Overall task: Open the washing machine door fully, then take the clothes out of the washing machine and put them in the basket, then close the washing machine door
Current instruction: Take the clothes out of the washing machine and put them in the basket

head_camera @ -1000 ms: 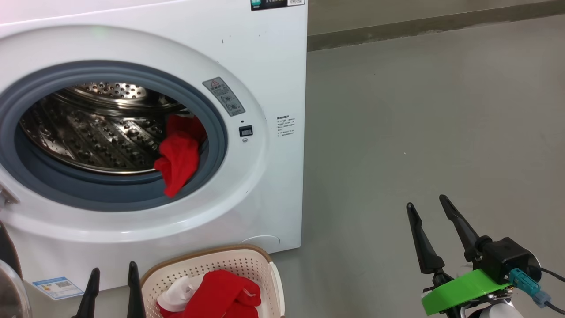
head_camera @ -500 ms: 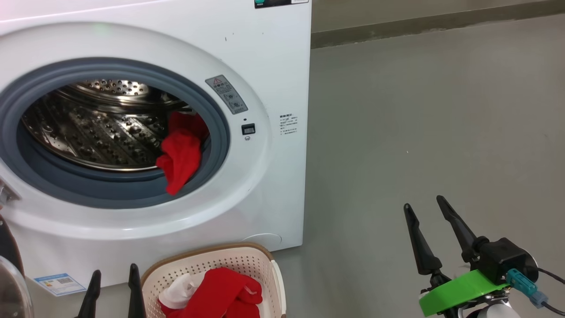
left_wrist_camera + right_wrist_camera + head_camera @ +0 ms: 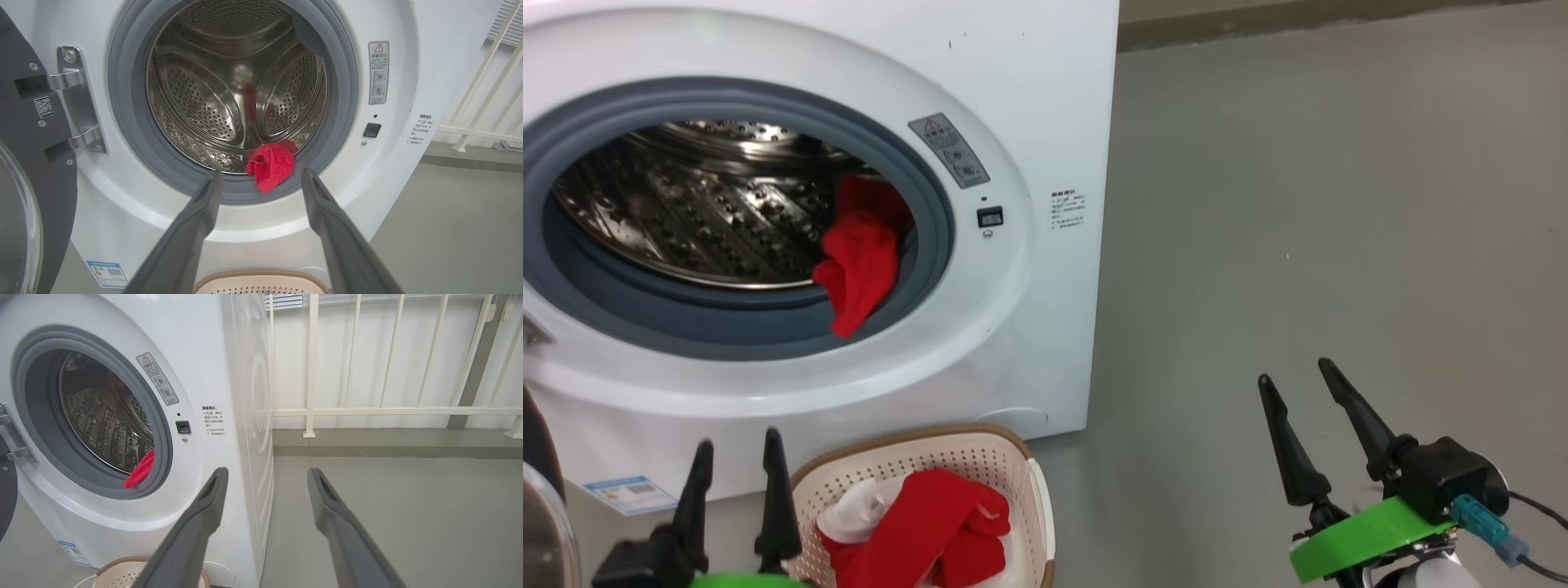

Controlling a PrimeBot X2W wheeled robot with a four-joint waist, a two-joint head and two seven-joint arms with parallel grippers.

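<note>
Grey floor (image 3: 1298, 204); basket (image 3: 964, 469) beneath washing machine (image 3: 1045, 98) for short drops; some clothes (image 3: 859, 261) inside; left gripper (image 3: 738, 441), right gripper (image 3: 1295, 371) splayed, empty.

Laundry area: washing machine (image 3: 1045, 106), basket (image 3: 907, 438), grey floor (image 3: 1298, 204), white railing (image 3: 367, 411).

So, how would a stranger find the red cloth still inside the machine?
Look at the big white front-loading washing machine. At the lower right of its grey rubber gasket ring hangs a bunched bright red cloth. The other red clothes lie in the cream perforated basket below.
</note>
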